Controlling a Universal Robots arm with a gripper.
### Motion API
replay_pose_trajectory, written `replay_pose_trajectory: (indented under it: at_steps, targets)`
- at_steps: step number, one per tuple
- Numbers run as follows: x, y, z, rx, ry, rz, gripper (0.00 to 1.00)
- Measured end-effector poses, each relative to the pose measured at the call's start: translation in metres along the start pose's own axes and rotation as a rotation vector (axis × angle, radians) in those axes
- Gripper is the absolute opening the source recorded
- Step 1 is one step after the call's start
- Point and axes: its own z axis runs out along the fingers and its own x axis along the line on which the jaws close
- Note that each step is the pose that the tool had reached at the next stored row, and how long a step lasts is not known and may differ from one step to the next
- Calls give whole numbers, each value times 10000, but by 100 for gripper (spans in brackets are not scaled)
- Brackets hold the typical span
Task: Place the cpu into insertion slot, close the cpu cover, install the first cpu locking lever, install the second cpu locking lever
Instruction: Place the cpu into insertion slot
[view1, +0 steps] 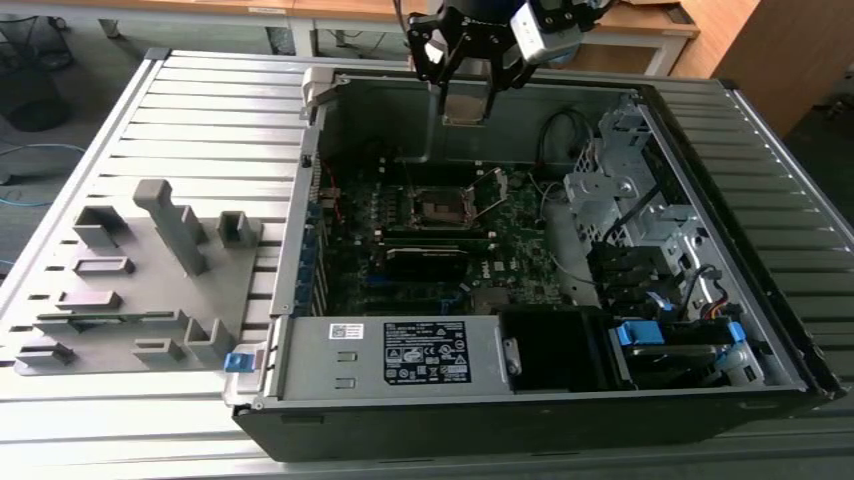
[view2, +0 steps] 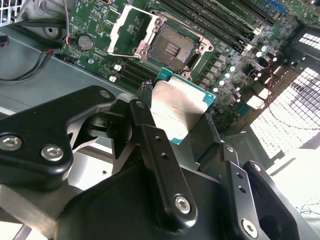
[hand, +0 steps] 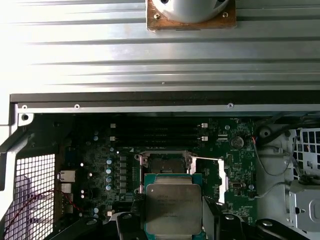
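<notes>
Hanging in the air over the board (hand: 100, 150), the cpu (hand: 173, 210) is pinched at two opposite edges by the gripper's (view2: 177, 107) fingers (view2: 155, 145), near the slot (view2: 172, 47) but apart from it. Dull silver top, green rim, print too faint to read. Cover (view2: 118, 30) stands flipped up beside the slot, leaving it open.

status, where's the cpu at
Gripper shut on cpu, held above the board. Slot bare, cover open. Nothing seen in the way.
</notes>
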Motion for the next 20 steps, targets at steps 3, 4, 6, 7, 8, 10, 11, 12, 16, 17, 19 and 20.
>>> replay_pose_trajectory:
  at_steps: [3, 4, 6, 7, 8, 10, 11, 12, 16, 17, 19, 20]
  targets:
    - [0, -1, 13, 0, 0, 0, 54]
    - [0, -2, 20, -1, 0, 0, 54]
    - [-1, -3, 33, 0, 0, 0, 54]
    - [-1, -3, 39, 0, 0, 0, 54]
    - [-1, -4, 44, 1, 0, 0, 54]
    - [-1, -4, 46, 0, 0, 1, 54]
    - [-1, -4, 47, 0, 0, 0, 54]
    - [-1, -4, 47, 1, 1, 0, 54]
    - [-1, -5, 57, -1, -1, 0, 54]
    - [-1, -5, 60, 0, 0, 0, 54]
    - [-1, -6, 67, 0, 0, 0, 54]
    - [-1, -6, 69, 1, 1, 0, 54]
